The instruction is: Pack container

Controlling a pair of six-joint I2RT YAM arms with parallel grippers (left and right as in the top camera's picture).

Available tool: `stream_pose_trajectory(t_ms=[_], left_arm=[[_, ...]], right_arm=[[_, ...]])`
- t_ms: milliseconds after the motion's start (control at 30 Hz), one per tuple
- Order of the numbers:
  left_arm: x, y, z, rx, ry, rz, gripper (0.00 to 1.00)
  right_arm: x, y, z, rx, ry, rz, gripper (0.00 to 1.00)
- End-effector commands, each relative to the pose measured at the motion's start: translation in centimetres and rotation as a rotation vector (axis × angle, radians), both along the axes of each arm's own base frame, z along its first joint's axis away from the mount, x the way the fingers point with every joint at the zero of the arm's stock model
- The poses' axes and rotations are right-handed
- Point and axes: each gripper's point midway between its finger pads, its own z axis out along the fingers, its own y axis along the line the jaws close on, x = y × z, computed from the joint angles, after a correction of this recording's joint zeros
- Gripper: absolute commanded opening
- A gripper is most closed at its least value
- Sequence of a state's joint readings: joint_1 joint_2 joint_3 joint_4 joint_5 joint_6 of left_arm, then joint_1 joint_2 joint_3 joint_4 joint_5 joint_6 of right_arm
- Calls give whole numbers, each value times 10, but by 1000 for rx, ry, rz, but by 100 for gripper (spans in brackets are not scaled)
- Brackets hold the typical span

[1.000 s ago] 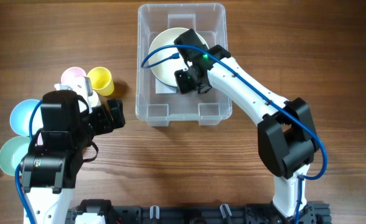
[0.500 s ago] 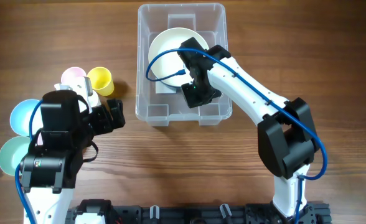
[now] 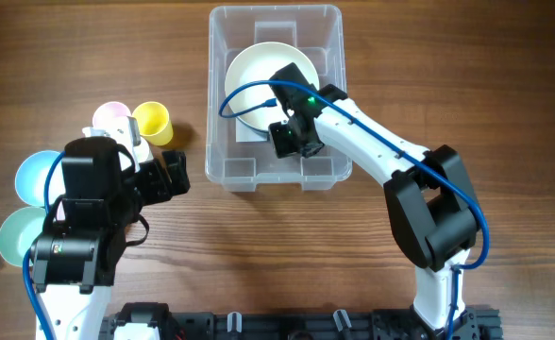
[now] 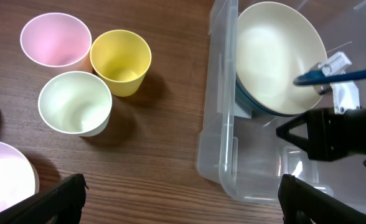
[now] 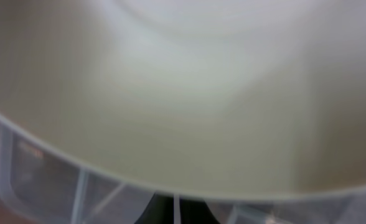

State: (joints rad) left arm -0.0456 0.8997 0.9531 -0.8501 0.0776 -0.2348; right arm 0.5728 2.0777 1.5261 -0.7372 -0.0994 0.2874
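The clear plastic container stands at the table's far middle and also shows in the left wrist view. A cream bowl lies inside it, tilted in the left wrist view, and it fills the right wrist view. My right gripper is inside the container at the bowl's near rim. Its fingers look shut into a wedge and hold nothing that I can see. My left gripper is open and empty above bare wood, left of the container.
A pink cup, a yellow cup and a pale cup stand left of the container. A blue bowl and a green bowl lie at the left edge, partly under my left arm.
My right gripper has moved from over the bowl's rim toward the container's near side, then edged back a little. The bowl and my left arm have not moved.
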Motion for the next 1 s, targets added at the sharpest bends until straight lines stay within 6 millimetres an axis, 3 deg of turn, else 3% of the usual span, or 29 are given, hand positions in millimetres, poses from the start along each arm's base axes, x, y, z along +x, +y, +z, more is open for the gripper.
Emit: stream_pose_trajectory(t_ms=[0, 133, 333, 400, 467, 533, 633, 833, 967], left_arm=[[2, -1, 8, -18, -17, 1, 100], [2, -1, 8, -18, -17, 1, 100], [2, -1, 8, -18, -17, 1, 100], [2, -1, 8, -18, -17, 1, 100], [2, -1, 8, -18, -17, 1, 100], [2, -1, 8, -18, -17, 1, 100], [2, -1, 8, -18, -18, 1, 100], [2, -1, 8, -18, -17, 1, 100], [2, -1, 8, -18, -17, 1, 100]], right_arm=[[22, -3, -1, -26, -91, -63, 5], [34, 1, 4, -6, -140, -91, 5], [31, 0, 3, -18, -131, -78, 5], [22, -4, -1, -35, -91, -52, 5], [-4, -10, -1, -54, 22, -35, 4], [-33, -15, 7, -56, 143, -19, 4], [-60, -24, 28, -60, 226, -20, 4], [-71, -23, 74, 16, 184, -4, 4], [-71, -20, 84, 45, 164, 4, 4]])
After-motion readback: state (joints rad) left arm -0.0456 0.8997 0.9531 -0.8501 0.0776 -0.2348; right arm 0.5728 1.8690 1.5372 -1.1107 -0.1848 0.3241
